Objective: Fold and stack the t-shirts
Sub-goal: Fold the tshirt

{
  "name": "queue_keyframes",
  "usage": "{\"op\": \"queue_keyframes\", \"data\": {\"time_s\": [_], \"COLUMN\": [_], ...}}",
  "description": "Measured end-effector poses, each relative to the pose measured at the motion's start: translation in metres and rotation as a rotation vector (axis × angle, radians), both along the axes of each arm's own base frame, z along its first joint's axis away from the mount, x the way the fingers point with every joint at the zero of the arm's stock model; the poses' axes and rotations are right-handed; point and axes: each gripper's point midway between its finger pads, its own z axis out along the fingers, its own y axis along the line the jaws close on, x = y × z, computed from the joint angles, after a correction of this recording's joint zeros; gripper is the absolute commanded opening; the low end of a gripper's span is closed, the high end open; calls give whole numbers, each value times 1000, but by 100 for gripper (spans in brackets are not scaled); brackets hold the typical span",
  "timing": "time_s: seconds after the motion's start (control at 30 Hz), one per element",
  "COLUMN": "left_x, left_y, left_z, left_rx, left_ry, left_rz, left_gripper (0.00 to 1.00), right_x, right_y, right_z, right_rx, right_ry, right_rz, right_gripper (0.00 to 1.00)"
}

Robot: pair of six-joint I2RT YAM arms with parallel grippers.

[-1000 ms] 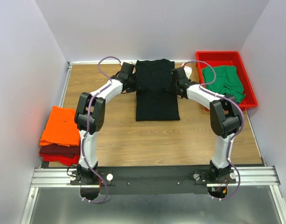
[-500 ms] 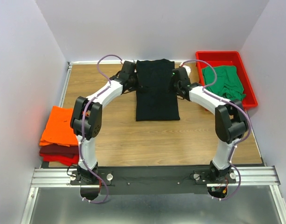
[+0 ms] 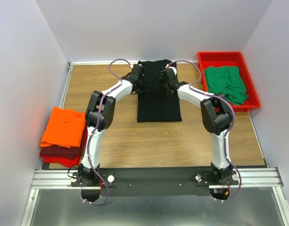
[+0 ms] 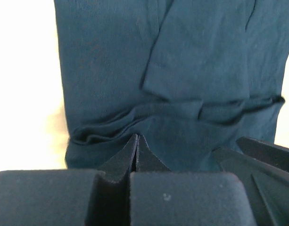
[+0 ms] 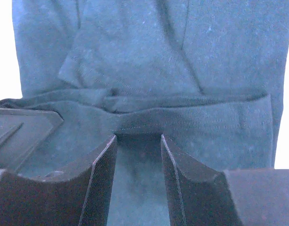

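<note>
So the black t-shirt (image 3: 158, 101) is lying flat on the tabletop (image 3: 135, 136), folded into a long narrow strip, out in the middle toward the far side. Both arms are reaching in over its middle, close together, left one at the shirt's left edge and right one a bit further in over the cloth.

Left wrist view: the left jaws are clenched, the two fingertips (image 4: 121, 162) pressed together with no gap showing. They meet right on the bunched-up edge of the shirt, and the cloth puckers into little ridges running into that spot, so it looks like a pinch on the fabric. (The shirt reads dark teal in both wrist cameras, but it's the same black one.) A folded sleeve lies flat just beyond the pinch.

Right wrist view: the right jaws are apart, with cloth filling the gap between the fingertips (image 5: 104, 162). The stitched hem runs straight across just past the tips, so they straddle the edge rather than squeeze it. The pads look clear of each other, and I can't tell if they're pressing the fabric at all.

The rest: the orange t-shirt (image 3: 64, 126) sits folded on top of the dark red t-shirt (image 3: 57, 151) at the left edge of the tabletop, and the green t-shirt (image 3: 224, 82) is crumpled inside the red tray (image 3: 222, 55) at the far right.
</note>
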Motion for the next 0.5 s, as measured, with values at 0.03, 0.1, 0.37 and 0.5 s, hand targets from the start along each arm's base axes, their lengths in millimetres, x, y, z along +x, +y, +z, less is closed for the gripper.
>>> {"op": "queue_keyframes", "data": {"time_s": [0.03,0.1,0.37,0.5], "left_x": [3,7,12,14], "left_y": [0,2,10,11], "left_z": [-1,-4,-15,-14], "left_rx": [0,1,-6,-14], "left_ry": [-1,1,23,20], "left_rz": [3,10,34,36], "left_gripper": [0,0,0,0], "right_x": [2,5,9,14], "right_y": [1,-1,-12,-20], "right_z": [-3,-9,-26,-25], "right_rx": [-5,-15,-52,-48], "right_ry": [1,6,20,18], "right_rz": [2,-1,-34,-53], "right_gripper": [49,49,49,54]}}
